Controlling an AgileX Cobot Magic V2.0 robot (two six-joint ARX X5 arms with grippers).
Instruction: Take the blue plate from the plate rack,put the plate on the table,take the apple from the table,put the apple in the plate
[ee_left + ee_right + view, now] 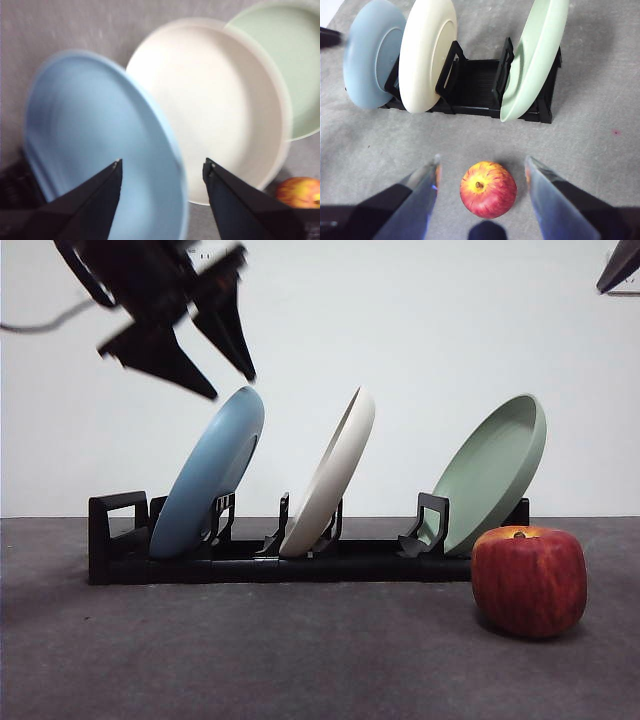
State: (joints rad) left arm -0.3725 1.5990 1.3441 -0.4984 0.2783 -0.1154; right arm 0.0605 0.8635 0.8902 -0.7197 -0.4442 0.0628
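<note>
While the blue plate (208,475) leans in the end slot of the plate rack (115,540), the left end effector (232,386) hangs in the air just above its upper rim, jaws spread wide and touching nothing. From the left wrist camera, the plate's rim lies between the two dark jaws of this end effector (162,167), with the plate's pale hollow face (90,130) blurred beneath them.

Next along the rack stands a cream-white plate (332,475), tilted the same way, and beyond it a sage-green plate (492,468) leans in the far slot. All three sit apart from one another, each propped against an upright divider.

On the dark grey counter (250,660) in front of the rack's green-plate end rests the apple (529,580), dark red with a yellow-orange patch around its stem. It stands on the counter near the rack; whether it touches the rack cannot be told from the front.

Above the apple (488,189) the right end effector (482,165) hovers with its jaws spread to either side of the fruit, holding nothing. In the front view it shows only as a black tip (620,265) at the top corner.
</note>
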